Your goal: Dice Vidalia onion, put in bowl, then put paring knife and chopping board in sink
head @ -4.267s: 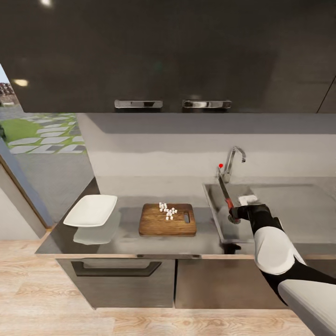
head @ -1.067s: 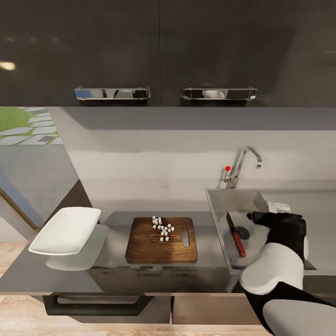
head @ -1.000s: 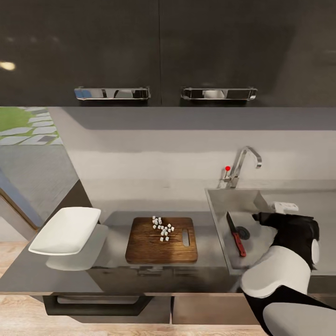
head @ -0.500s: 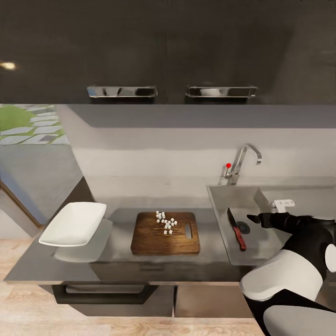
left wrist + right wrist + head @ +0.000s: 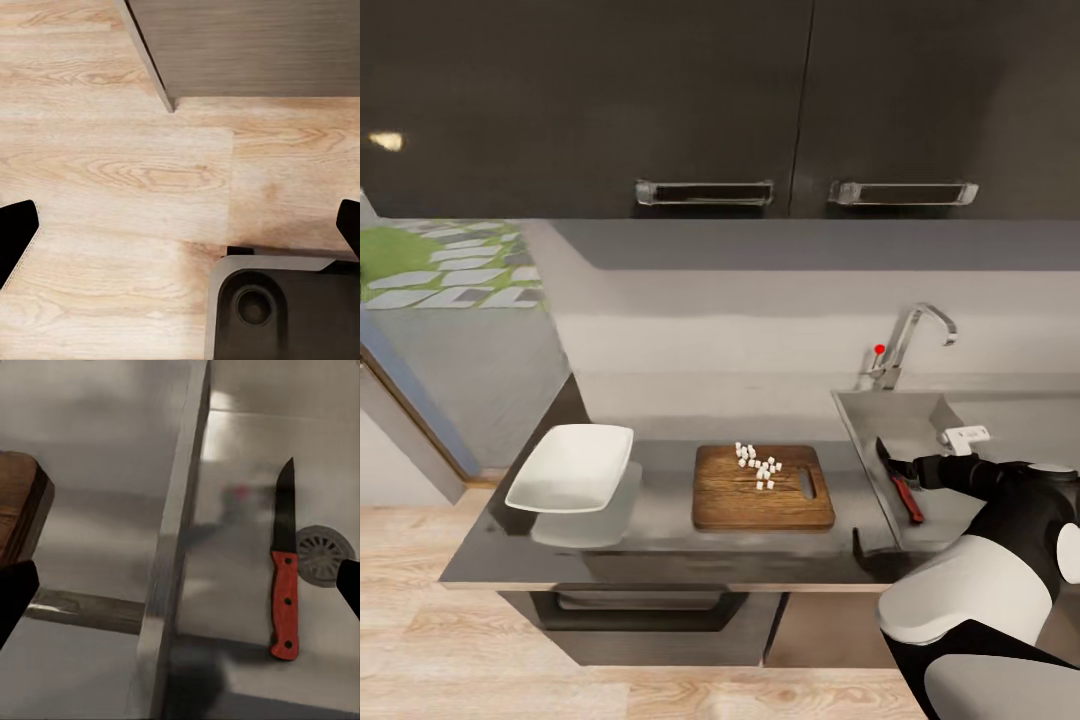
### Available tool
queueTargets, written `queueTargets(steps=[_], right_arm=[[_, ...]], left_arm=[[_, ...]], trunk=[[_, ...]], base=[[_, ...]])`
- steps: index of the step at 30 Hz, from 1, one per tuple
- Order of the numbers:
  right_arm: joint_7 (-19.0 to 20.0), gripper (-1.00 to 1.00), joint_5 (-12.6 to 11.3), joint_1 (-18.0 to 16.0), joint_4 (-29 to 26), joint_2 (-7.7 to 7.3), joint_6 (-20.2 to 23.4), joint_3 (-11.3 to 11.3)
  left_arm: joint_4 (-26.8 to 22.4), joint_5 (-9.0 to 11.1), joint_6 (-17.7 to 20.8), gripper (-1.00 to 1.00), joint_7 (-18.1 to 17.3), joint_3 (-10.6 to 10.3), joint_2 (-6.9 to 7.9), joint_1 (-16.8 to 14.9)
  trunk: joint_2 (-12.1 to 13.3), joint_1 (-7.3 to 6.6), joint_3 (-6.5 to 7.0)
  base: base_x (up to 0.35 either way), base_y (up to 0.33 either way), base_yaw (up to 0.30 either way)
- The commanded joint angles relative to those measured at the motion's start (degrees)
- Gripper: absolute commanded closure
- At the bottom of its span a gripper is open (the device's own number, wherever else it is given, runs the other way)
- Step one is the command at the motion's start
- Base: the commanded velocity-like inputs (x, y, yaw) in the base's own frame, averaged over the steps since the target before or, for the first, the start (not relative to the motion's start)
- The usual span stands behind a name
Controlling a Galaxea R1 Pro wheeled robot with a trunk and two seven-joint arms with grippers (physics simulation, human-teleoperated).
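Observation:
The paring knife, dark blade and red handle, lies flat in the sink beside the round drain; the right wrist view shows the knife well apart from my fingers. My right gripper hovers open over the basin, nothing in it. The brown chopping board lies on the countertop with small white diced onion pieces on its far half. The white bowl stands left of the board. My left gripper is open over the wood floor.
A chrome tap with a red knob rises behind the sink. Dark wall cabinets hang above the counter. The sink rim and a board corner appear in the right wrist view. My base sits below the left gripper.
The knife, held over the sink 4.3 s ago, now lies in the basin. My right gripper has let go and drawn back. The head view has shifted, so everything sits further right.

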Motion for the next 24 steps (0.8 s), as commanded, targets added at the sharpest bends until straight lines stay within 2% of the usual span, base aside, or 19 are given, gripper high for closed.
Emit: queueTargets(steps=[1, 9, 21, 24], right_arm=[[0.3, -1.0, 0.13, -0.11, -0.06, 0.05, 0.34, -0.09], [0.3, -1.0, 0.01, -0.11, -0.01, 0.05, 0.06, -0.09], [-1.49, -1.0, -0.51, -0.11, 0.24, 0.05, -0.29, 0.04], [-1.4, -1.0, -0.63, -0.11, 0.27, 0.05, -1.93, 0.01]], left_arm=[[-0.1, 0.04, -0.02, -1.0, 0.53, -0.49, 0.04, -0.02], [-0.1, 0.04, -0.02, -1.0, 0.53, -0.49, 0.04, -0.02], [-0.1, 0.02, -0.02, -1.0, 0.53, -0.49, -0.04, -0.02], [-0.1, 0.02, -0.02, -1.0, 0.53, -0.49, -0.05, -0.02]], trunk=[[-0.12, 0.04, -0.12], [-0.12, 0.04, -0.12], [-0.12, 0.04, -0.12], [-0.12, 0.04, -0.12]], base=[[0.0, 0.303, 0.0], [0.0, 0.289, 0.0], [0.0, 0.021, 0.0], [0.0, 0.0, 0.0]])
